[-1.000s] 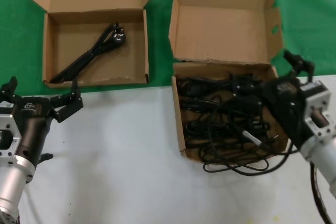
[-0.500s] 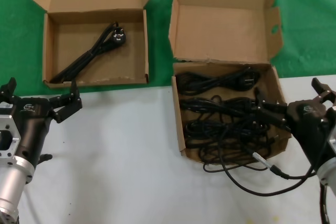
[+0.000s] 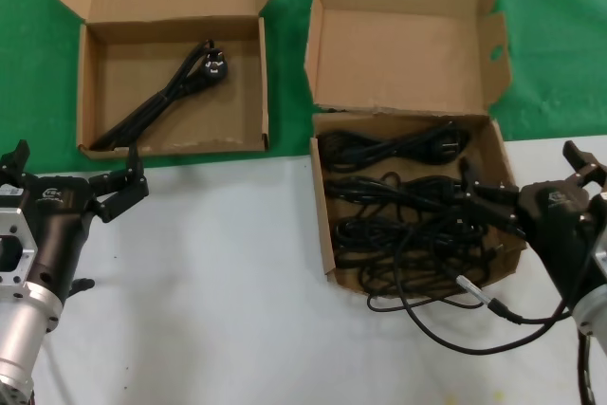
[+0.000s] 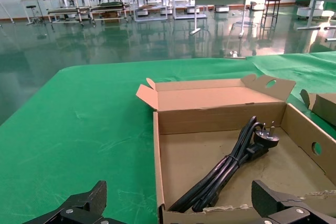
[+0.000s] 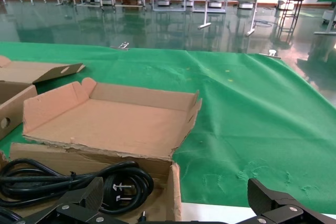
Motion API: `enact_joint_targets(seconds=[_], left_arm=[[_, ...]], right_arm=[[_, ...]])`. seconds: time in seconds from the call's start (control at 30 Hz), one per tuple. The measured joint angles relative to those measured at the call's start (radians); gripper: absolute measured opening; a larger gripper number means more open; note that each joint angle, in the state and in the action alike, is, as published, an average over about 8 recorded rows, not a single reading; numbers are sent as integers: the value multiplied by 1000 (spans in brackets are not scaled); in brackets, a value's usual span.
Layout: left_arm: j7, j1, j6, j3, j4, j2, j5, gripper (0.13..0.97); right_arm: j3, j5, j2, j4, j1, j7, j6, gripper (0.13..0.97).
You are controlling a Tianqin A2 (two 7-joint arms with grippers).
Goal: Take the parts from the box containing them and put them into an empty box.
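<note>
one cord (image 3: 166, 94) boxed (grippers open)

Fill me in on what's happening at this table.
A two-armed robot has drawn its right claw back from the squarish brown cardboard box of black power cords; in the wider, shallower cardboard box one cord lies. The right claw hovers open at the full box's edge, holding nothing. The left claw waits open near the shallow box.

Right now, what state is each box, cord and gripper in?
Left box: lid open, holding one cord.
Right box: lid open, full of cords; one loose cord trails onto the table.
Left gripper: open, empty.
Right gripper: open, empty.
</note>
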State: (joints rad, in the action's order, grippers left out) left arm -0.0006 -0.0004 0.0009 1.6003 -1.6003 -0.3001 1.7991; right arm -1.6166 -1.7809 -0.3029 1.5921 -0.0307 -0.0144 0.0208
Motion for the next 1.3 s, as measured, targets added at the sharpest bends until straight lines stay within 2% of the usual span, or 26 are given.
enact_joint_targets(seconds=[1.3], left_arm=[[0, 0, 0, 0, 0, 0, 0, 966]], right_arm=[[0, 0, 0, 0, 0, 0, 0, 966]])
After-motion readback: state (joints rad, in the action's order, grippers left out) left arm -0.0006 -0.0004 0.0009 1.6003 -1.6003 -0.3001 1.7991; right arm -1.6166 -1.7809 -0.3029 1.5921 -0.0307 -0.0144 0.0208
